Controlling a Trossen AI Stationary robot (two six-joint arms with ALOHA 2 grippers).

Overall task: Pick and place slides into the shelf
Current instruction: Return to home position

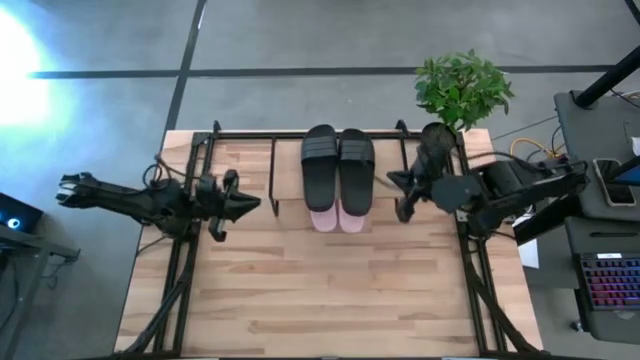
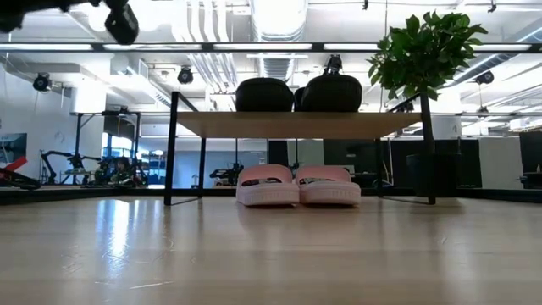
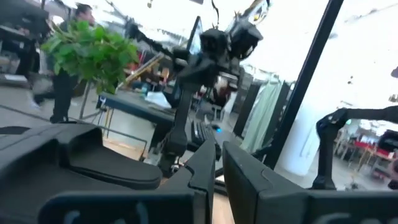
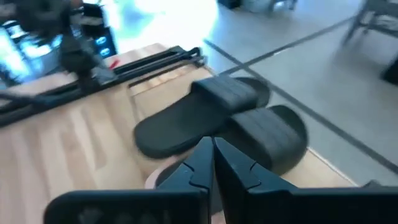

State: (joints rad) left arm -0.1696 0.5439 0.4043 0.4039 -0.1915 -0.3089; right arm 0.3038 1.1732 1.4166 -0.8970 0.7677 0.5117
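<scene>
Stock as I read it from my station:

1. Table (image 1: 330, 290): pale wood, bearing everything listed.
2. Shelf (image 2: 296, 124): at the table's 12 o'clock edge.
3. Left gripper (image 1: 252, 203): at the shelf's 9 o'clock, fingers closed together, nothing held.
4. Right gripper (image 1: 397, 185): at the shelf's 3 o'clock, fingers likewise closed and empty.
5. Black slides (image 1: 338, 165): side by side on the shelf board.
6. Pink slides (image 2: 298, 185): side by side beneath the board, ends showing at 6 o'clock.

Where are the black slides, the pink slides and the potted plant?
black slides (image 1: 319, 152), high view, strap of one.
pink slides (image 2: 267, 193), low view, front of one.
potted plant (image 1: 462, 88), high view, its leaves.
</scene>
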